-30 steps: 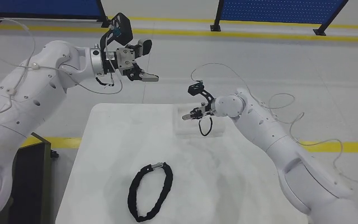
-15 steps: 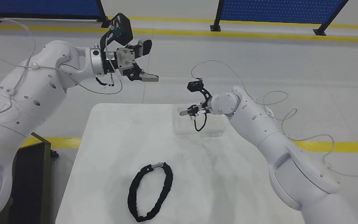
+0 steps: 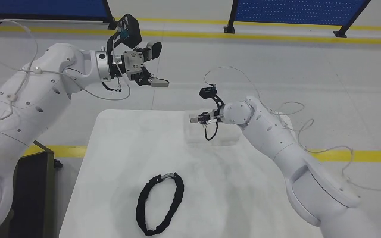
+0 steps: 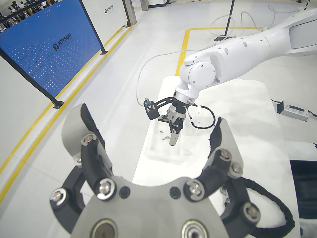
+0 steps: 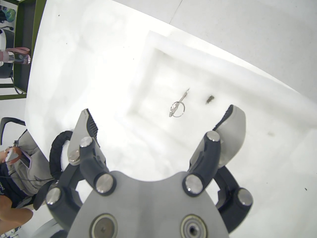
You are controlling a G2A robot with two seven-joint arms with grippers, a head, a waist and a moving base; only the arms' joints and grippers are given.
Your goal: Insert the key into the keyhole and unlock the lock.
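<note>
Top view: left gripper [image 3: 158,65] hangs in the air beyond the table's far left corner, fingers spread, nothing in them. Right gripper [image 3: 196,121] sits low over the white tray [image 3: 191,139] at the far edge of the table [image 3: 113,178]. Its fingers are too small here to judge. Key can't be made out from this view. Lock [image 3: 159,203], a black sleeved loop with a metal end, lies flat near the table's front, well apart from the tray.

Left wrist view: own fingers wide apart and empty. Right gripper seen edge-on, tip pointing down into the tray just beside the key [image 4: 165,138], which is only a small metal glint. Can't tell whether they touch. Lock is partly behind one finger and cut off at the frame edge.

Right wrist view: fingers released and spread, holding nothing. Key with its ring lies flat on the tray floor, apart from both fingertips. Small dark speck [image 5: 210,99] next to it, can't tell what. Of the lock, just a black curve shows behind one finger.
</note>
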